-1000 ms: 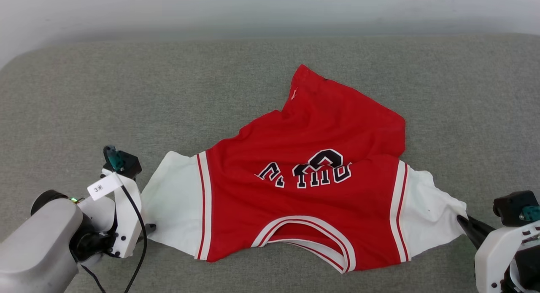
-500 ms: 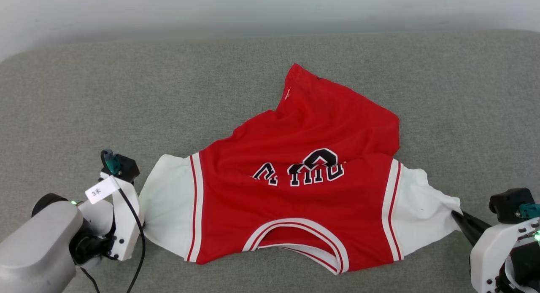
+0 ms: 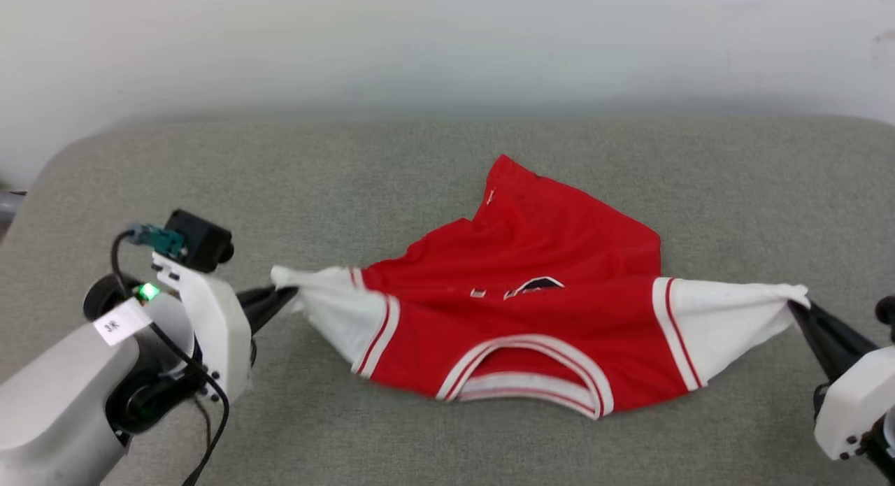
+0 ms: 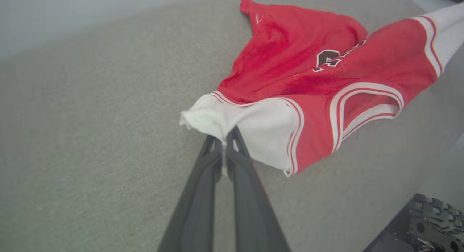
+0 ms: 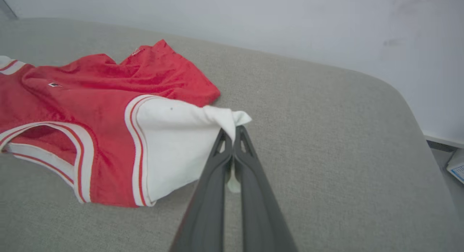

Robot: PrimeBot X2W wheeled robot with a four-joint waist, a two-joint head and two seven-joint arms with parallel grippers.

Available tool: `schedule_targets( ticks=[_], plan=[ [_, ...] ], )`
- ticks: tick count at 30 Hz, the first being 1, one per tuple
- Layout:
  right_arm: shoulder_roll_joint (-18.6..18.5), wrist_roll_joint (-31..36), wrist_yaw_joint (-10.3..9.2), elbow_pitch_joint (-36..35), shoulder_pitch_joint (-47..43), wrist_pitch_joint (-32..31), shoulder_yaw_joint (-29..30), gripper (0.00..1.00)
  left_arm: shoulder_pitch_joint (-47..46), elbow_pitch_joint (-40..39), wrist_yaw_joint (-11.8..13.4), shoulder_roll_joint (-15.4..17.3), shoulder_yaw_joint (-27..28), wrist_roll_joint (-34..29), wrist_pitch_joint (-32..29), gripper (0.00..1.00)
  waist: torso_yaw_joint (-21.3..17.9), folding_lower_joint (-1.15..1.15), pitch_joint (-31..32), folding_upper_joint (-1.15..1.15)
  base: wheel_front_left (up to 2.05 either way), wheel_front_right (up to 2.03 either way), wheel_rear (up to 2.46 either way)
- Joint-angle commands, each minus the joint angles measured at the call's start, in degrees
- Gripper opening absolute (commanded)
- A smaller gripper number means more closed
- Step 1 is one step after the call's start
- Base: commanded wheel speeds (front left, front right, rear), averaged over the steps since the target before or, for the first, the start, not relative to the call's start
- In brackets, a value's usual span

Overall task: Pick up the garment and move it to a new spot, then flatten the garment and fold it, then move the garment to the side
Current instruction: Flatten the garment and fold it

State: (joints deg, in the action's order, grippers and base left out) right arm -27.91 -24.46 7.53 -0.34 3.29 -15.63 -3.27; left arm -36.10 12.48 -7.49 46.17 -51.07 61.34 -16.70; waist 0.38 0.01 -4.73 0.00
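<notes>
Two closed grips hold the cloth. Your left gripper (image 3: 283,295) has its dark fingers pinched on the tip of the white sleeve on its side. Your right gripper (image 3: 798,308) is pinched the same way on the opposite sleeve tip. Each wrist view shows a tuft of white cloth caught between the fingers.

The red short-sleeved jersey T-shirt with white, stripe-edged sleeves (image 3: 552,325) is strung between them over the middle of the grey fabric-covered bench (image 3: 349,178). Its collar opening faces the near edge and its crumpled red hem is heaped toward the far edge. Only a scrap of black-and-white print shows in a crease.

Your next move turns on that line. The shirt's long axis runs sleeve to sleeve, parallel to the near edge, with one arm at each end and neither nearer than the other. I judge the pick-up is under way. Raise both ends together and hold the span even, or the loose red body will likely sag and drag on the way to the new spot.
</notes>
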Motion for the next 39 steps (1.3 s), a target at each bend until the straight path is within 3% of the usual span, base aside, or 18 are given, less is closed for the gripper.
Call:
schedule_targets(
  ticks=[1, 4, 9, 19, 29, 39],
  plan=[
    [0.32, -0.26, -0.08, -1.27, -0.06, 0.52, 1.06, 0.0, -0.88, -2.55, 0.07, 0.31, 1.04, 0.56, 2.07, 0.0, 0.72, -0.01, 1.19, 0.0, 0.0, 0.0, 0.0],
    [-0.09, -0.89, -0.08, -4.08, 1.56, 1.21, 3.43, 0.0, -2.4, -7.55, 0.07, 2.1, 3.34, -0.19, 5.83, 0.0, 1.03, -0.01, 1.96, 0.0, 0.0, 0.0, 0.0],
    [-1.04, -2.31, -0.08, -8.21, 4.5, 1.24, 6.82, 0.0, -5.26, -13.93, 0.42, 2.34, 7.56, -0.59, 11.23, 0.0, 1.15, -0.01, 2.56, 0.0, 0.0, 0.0, 0.0],
    [-1.17, -3.62, -0.08, -13.01, 15.25, 2.06, 10.53, 0.0, -15.28, -18.41, 3.1, -0.47, 12.59, -6.97, 17.03, 0.0, 0.23, -0.01, 0.4, 0.0, 0.0, 0.0, 0.0],
    [-2.38, -2.56, -0.08, -6.99, 33.56, 2.35, 7.3, 0.0, -28.44, -12.19, 4.77, -5.69, 14.75, -12.03, 18.32, 0.0, -1.16, -0.01, -7.73, 0.0, 0.0, 0.0, 0.0],
    [-3.02, 2.31, -0.08, 5.66, 61.95, 5.62, -0.63, 0.0, -46.7, 1.05, 2.99, -10.65, 16.11, -18.0, 21.51, 0.0, -2.73, -0.01, -18.98, 0.0, 0.0, 0.0, 0.0]
  ],
)
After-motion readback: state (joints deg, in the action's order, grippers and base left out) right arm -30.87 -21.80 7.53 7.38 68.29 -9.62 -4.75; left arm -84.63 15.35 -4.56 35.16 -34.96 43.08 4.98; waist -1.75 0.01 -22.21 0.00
